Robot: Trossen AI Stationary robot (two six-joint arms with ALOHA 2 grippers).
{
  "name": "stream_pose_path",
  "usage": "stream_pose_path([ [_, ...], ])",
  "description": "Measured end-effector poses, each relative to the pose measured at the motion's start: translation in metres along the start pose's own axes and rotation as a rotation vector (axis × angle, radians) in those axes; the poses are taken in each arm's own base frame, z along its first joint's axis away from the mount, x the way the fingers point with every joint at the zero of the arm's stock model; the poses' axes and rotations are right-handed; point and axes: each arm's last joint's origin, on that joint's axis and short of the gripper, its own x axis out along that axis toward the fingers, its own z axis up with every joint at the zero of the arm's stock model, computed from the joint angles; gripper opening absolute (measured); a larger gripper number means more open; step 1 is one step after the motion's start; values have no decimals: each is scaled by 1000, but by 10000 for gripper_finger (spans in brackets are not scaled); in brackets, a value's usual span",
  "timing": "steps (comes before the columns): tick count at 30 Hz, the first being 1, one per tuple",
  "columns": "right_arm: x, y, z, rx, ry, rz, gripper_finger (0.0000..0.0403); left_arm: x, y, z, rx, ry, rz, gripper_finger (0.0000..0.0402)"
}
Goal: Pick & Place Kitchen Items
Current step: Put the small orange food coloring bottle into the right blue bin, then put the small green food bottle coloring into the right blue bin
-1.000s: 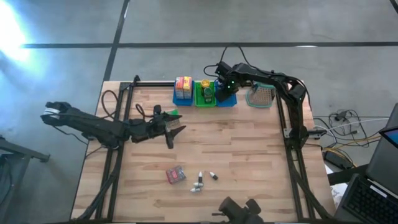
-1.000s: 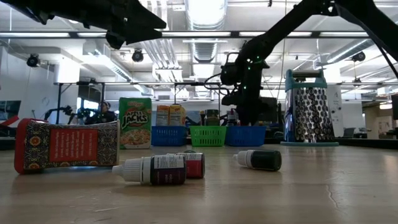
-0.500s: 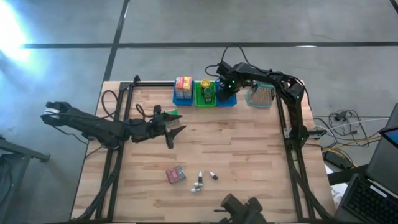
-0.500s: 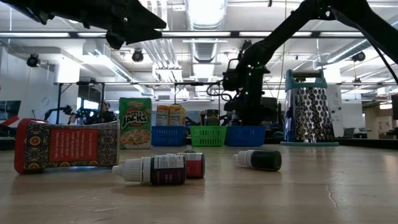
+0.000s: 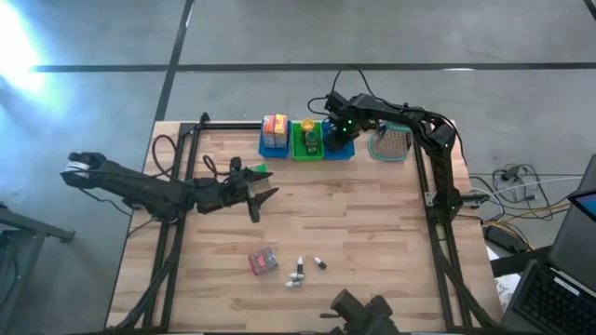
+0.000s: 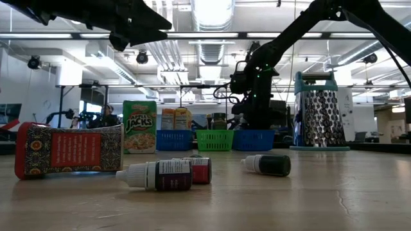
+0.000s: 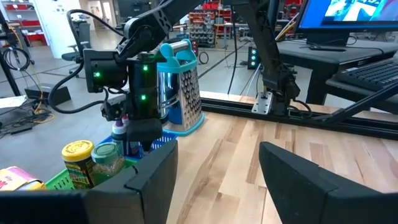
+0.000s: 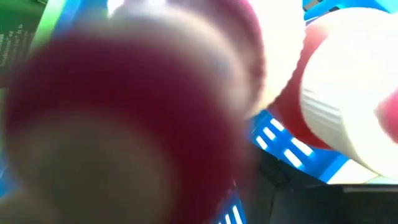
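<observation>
My right gripper [image 5: 337, 138] points down into the right blue bin [image 5: 343, 152] at the far edge, slightly open and opening beside a small dark bottle with a white cap [image 7: 118, 130]. It fills the right wrist view as a dark red blur [image 8: 124, 118]. A second white-capped bottle [image 8: 348, 106] lies in the same bin. My left gripper [image 5: 265, 197] hovers level over the table's left half, open and holding nothing. A red packet [image 5: 264, 261] and small bottles [image 5: 298, 274] lie near the front edge. A green cereal box [image 6: 139, 126] stands behind the left gripper. My right gripper's two fingers [image 7: 144, 130] come from above and point down. The bottle stands upright with its white cap [image 7: 118, 124] above the bin's rim. The bin wall hides its lower part and whether it rests on the bin's floor.
A left blue bin [image 5: 274, 141] holds yellow-red boxes and a green bin [image 5: 307, 147] holds jars, in a row with the right blue bin. A metal grater with a teal handle [image 5: 391, 142] stands to their right. Bare wood lies across the table's middle and right.
</observation>
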Motion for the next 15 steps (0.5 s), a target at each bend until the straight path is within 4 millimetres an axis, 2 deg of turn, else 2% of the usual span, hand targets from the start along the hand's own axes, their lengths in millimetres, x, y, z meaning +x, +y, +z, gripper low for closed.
stream_pose_path([
  [15, 0, 0, 1, -25, -10, 5, 147, 0, 0, 0, 0, 0, 0, 232],
])
